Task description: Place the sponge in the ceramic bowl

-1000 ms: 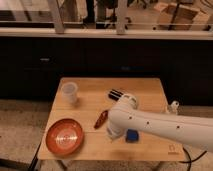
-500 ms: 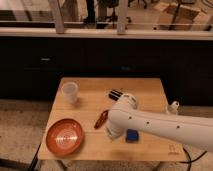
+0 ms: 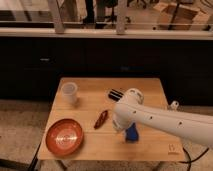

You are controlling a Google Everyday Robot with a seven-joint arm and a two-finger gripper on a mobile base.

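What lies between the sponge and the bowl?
A dark-red pepper lies near that path, slightly behind the straight line from the sponge to the bowl. The gripper is at the sponge, with nothing visible between them.

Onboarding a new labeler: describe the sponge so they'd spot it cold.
On the wooden table, look near the front edge, where the white arm ends. The sponge sits there at the gripper, partly hidden by it. It is the only bright-blue block; the dark-red pepper-like thing, white cup and orange-red ceramic bowl lie further left in view.
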